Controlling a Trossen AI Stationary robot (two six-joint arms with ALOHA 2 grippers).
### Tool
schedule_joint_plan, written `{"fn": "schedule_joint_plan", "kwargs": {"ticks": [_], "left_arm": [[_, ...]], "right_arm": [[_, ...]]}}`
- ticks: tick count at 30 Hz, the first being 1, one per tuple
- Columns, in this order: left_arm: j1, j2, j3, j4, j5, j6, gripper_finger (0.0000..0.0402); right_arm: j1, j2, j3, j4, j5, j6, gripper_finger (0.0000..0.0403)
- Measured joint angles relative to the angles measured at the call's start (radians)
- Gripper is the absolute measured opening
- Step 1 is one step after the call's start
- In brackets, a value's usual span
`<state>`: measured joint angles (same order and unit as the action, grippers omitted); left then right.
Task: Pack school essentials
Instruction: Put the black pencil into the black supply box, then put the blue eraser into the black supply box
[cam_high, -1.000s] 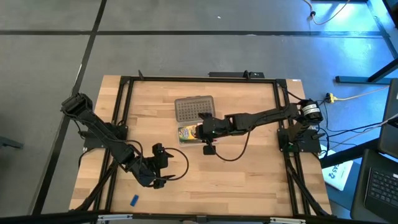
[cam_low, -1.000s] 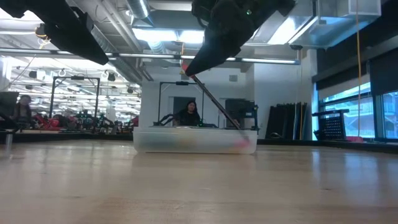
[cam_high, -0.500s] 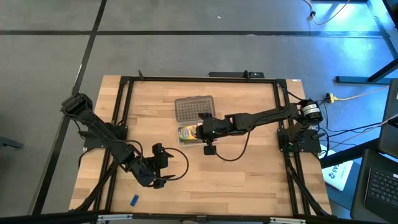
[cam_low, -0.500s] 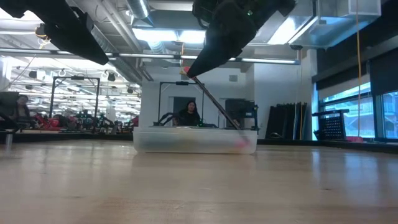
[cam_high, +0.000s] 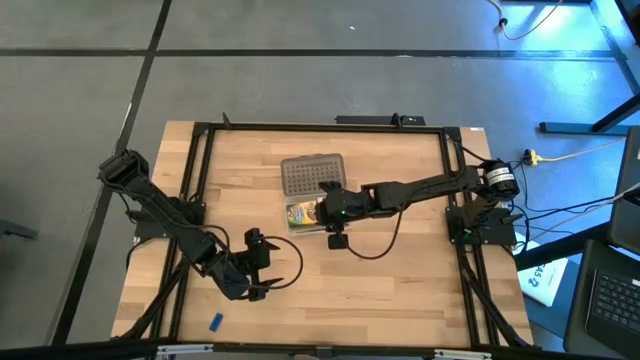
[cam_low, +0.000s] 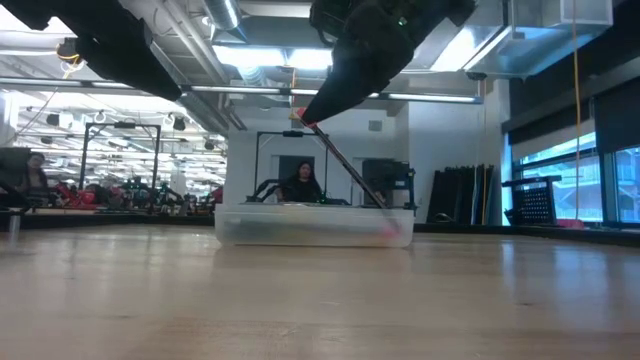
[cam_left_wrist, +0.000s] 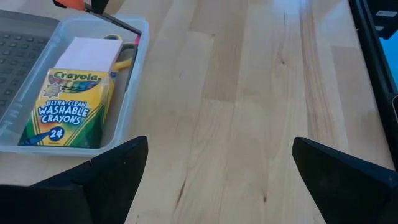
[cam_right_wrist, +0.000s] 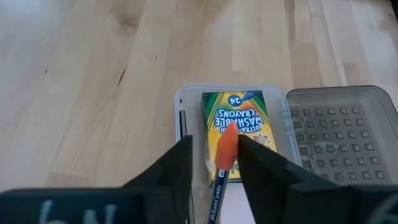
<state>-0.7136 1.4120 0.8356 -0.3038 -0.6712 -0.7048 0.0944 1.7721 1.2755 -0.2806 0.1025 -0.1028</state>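
The right tool (cam_right_wrist: 214, 163) hangs over the open case (cam_left_wrist: 134, 59) near the middle of the table (cam_high: 400, 270), its fingers opening around a pencil (cam_right_wrist: 219, 180) with an orange eraser end. In the low view the pencil slants down from the tool into the case, so its tip looks to be inside or very close to the bottom; I can't tell whether it touches.

The left tool (cam_left_wrist: 217, 180) waits low over the front left of the table with its fingers spread wide and nothing between them.

Most of the packing looks done. In the case lie the crayon box (cam_left_wrist: 67, 109), a pink notepad (cam_left_wrist: 90, 53) beside it, yellow-handled scissors (cam_left_wrist: 124, 56) tucked along the wall, and another pencil (cam_right_wrist: 182, 121) lying along the same side, next to the crayons. The grey studded lid (cam_high: 312, 173) sits just behind the case, open but joined to it.

What is left, as I judge it: letting this pencil go into the case, then fetching the blue eraser (cam_high: 214, 322), which lies alone near the front left edge of the table, well apart from the case. The left tool is the nearer one to it. The lid would probably be closed last.
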Motion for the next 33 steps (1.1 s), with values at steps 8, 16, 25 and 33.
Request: {"fn": "schedule_joint_plan", "kwargs": {"ticks": [8, 16, 25, 33], "left_arm": [[0.000, 0.000, 0.000, 0.000, 0.000, 0.000, 0.0395], [0.000, 0.000, 0.000, -0.002, 0.002, -0.001, 0.0395], [-0.022, -0.007, 0.000, -0.030, 0.142, -0.204, 0.0395], [-0.102, -0.007, 0.000, -0.150, 0.387, -0.684, 0.0395]], "right_arm": [[0.000, 0.000, 0.000, 0.001, 0.000, 0.018, 0.0158], [0.000, -0.001, 0.000, 0.016, 0.000, -0.011, 0.0159], [0.046, -0.083, -0.001, 0.013, 0.001, -0.087, 0.0159], [0.143, -0.114, -0.001, 0.005, 0.001, -0.114, 0.0159]]}}
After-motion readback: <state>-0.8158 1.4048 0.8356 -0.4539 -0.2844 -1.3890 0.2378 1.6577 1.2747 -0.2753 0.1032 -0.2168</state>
